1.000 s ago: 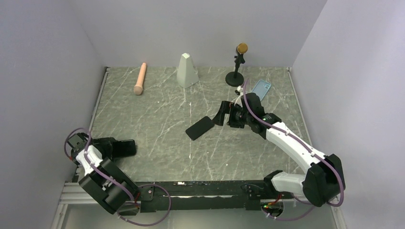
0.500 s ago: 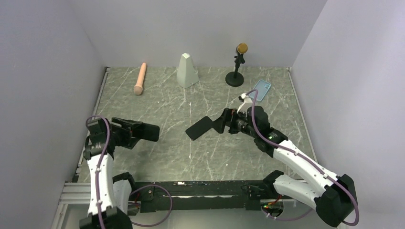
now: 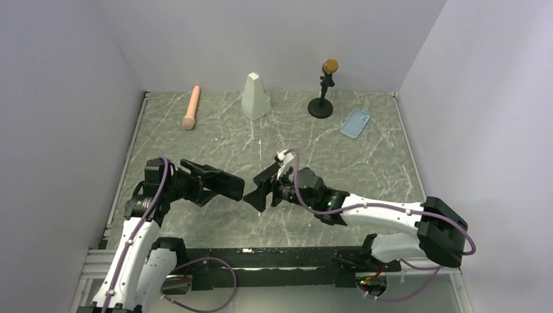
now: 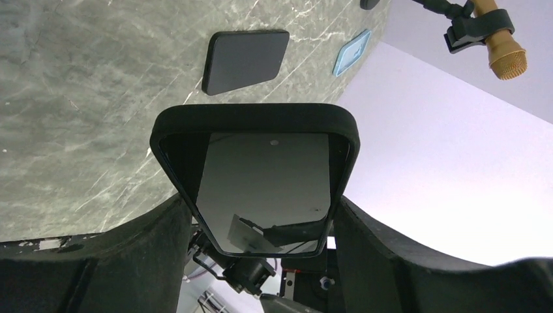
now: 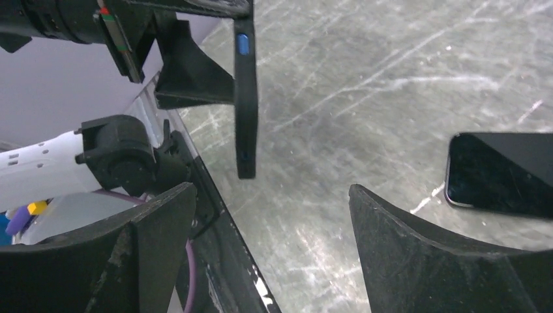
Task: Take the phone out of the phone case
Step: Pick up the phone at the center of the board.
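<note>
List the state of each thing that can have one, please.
left fingers: shut on held phone
held phone: off the table, screen dark
right fingers: open, empty
loose phone: flat on the table
phone case: flat on the table, untouched
microphone: upright on its stand

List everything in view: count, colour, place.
phone case: one, light blue, flat on the table, back right.
loose phone: one, black, flat on the table, mid-table.
held phone: one, black, off the table in the left gripper.
microphone: one, gold head on a black stand, at the back, left of the phone case.
pyramid block: one, off-white, back centre.
cylinder: one, peach, back left.
table: one, grey-green marbled.
left gripper: shut on the held phone.
right gripper: open, empty, facing the held phone.
</note>
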You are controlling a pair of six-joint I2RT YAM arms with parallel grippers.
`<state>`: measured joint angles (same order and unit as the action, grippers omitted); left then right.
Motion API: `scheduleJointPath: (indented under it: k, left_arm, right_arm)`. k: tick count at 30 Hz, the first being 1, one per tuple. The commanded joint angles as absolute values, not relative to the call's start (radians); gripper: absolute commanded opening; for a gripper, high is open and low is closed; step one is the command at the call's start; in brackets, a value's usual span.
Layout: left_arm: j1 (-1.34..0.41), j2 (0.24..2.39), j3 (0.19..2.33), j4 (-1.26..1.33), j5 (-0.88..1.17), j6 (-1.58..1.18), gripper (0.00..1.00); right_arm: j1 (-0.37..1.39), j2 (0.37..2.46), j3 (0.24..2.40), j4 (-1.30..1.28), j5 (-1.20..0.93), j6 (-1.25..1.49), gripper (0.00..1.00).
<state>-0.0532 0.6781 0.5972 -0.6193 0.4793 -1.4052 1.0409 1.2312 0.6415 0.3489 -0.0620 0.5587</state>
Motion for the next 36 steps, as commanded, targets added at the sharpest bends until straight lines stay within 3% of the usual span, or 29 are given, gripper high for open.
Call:
scheduleJointPath:
  k: [1, 6, 12, 14, 15, 16, 17, 19, 20, 29, 33, 36]
  left_arm:
    - [-0.084, 0.656, 0.648, -0.617, 0.436, -1.608, 0.0]
    - [-0.106, 0.677, 0.617, -0.549, 0.476, -1.643, 0.0]
    - [-0.133, 0.657, 0.625, -0.54, 0.469, -1.661, 0.0]
    - [-0.138, 0.644, 0.607, -0.528, 0.477, -1.667, 0.0]
    - [-0.142, 0.635, 0.59, -0.505, 0.48, -1.676, 0.05]
    - [-0.143, 0.623, 0.571, -0.475, 0.484, -1.682, 0.19]
    - [-0.144, 0.616, 0.556, -0.457, 0.485, -1.681, 0.41]
    - [-0.144, 0.607, 0.556, -0.48, 0.471, -1.648, 0.9]
    - [-0.143, 0.606, 0.567, -0.5, 0.453, -1.611, 0.98]
    - [-0.144, 0.625, 0.814, -0.801, 0.085, -1.001, 0.99]
    - [-0.143, 0.602, 0.81, -0.643, 0.189, -0.694, 0.99]
    - [-0.144, 0.628, 0.811, -0.59, 0.309, -0.581, 0.99]
  right_arm:
    - [1.104, 1.279, 0.645, 0.604, 0.079, 0.522, 0.88]
    - [1.16, 1.402, 0.741, 0.596, 0.178, 0.528, 0.8]
    - [1.165, 1.506, 0.78, 0.646, 0.231, 0.577, 0.58]
    - [1.166, 1.496, 0.762, 0.684, 0.242, 0.575, 0.43]
    - [1.166, 1.49, 0.763, 0.684, 0.241, 0.565, 0.25]
    - [1.164, 1.482, 0.767, 0.679, 0.238, 0.553, 0.08]
    - [1.164, 1.472, 0.772, 0.666, 0.234, 0.547, 0.0]
    - [1.155, 1.442, 0.771, 0.615, 0.246, 0.551, 0.0]
    - [1.146, 1.424, 0.761, 0.584, 0.259, 0.558, 0.0]
    - [0.88, 1.149, 0.637, 0.096, 0.253, 0.601, 0.0]
    - [0.718, 1.059, 0.72, -0.229, 0.212, 0.506, 0.0]
    - [0.639, 1.073, 0.838, -0.405, 0.056, 0.365, 0.0]
